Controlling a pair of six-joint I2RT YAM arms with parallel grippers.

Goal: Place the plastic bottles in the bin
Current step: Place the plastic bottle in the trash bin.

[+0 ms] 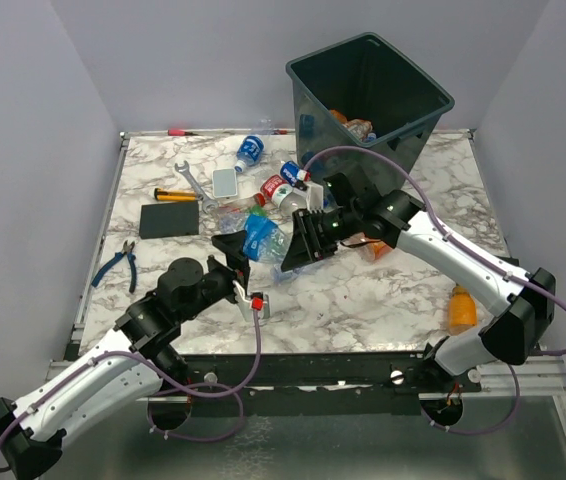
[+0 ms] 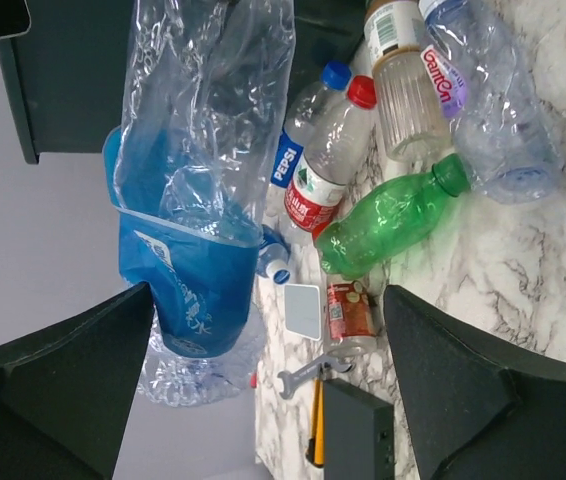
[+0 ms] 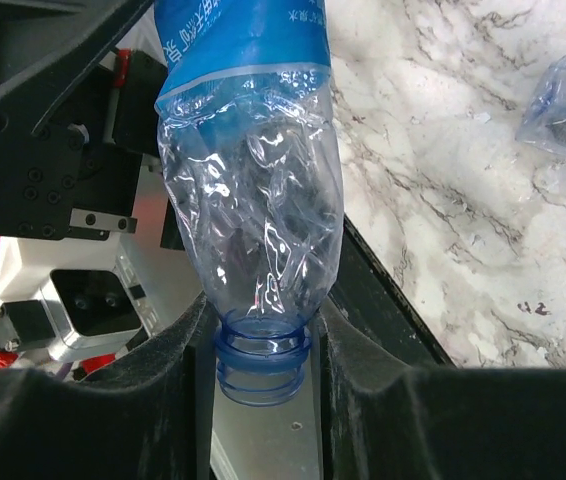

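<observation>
My right gripper (image 3: 263, 350) is shut on the open blue neck of a crushed clear bottle with a blue label (image 3: 248, 200). In the top view that bottle (image 1: 263, 238) hangs over the table's middle, in front of the right gripper (image 1: 301, 245). My left gripper (image 1: 242, 270) stands wide open just beside it, holding nothing; the bottle (image 2: 198, 200) hangs ahead of its left finger (image 2: 63, 380). Several plastic bottles lie beyond, among them a green one (image 2: 393, 215) and a red-capped one (image 2: 328, 165). The bin (image 1: 403, 75) stands at the back with bottles inside.
An orange bottle (image 1: 461, 308) lies near the right arm's base. A wrench (image 1: 191, 180), a yellow-handled tool (image 1: 175, 196), a black slab (image 1: 170, 219), a grey slab (image 1: 225, 182) and blue-handled pliers (image 1: 118, 262) lie on the left half of the marble table (image 1: 363, 295).
</observation>
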